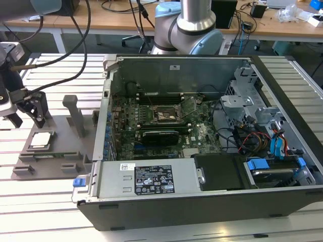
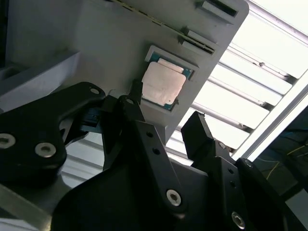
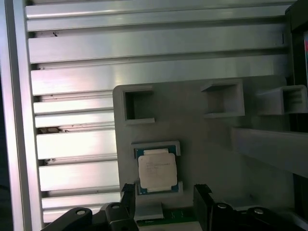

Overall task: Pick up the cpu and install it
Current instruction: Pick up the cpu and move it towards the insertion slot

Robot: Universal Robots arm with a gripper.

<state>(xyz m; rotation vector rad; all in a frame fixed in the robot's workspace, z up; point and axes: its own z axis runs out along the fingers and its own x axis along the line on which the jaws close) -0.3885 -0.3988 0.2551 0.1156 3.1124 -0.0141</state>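
The cpu (image 1: 40,140) is a small square chip with a silver-grey top, lying flat in a recess of the grey plastic tray (image 1: 63,151) at the exterior view's left. My gripper (image 1: 28,120) hangs just above it, open, with nothing between its black fingers. In both wrist views the cpu (image 2: 162,84) (image 3: 156,169) lies beyond the two fingertips (image 2: 195,127) (image 3: 202,192), apart from them. The gripper (image 2: 163,113) (image 3: 164,192) stands roughly centred over the chip. The motherboard socket (image 1: 165,115) sits open inside the computer case.
The open computer case (image 1: 202,201) takes up the middle and right of the exterior view, with cables, drive bays and a black card inside. One tall upright grey post rises from the tray beside my gripper. Everything rests on a slotted aluminium table (image 3: 72,72).
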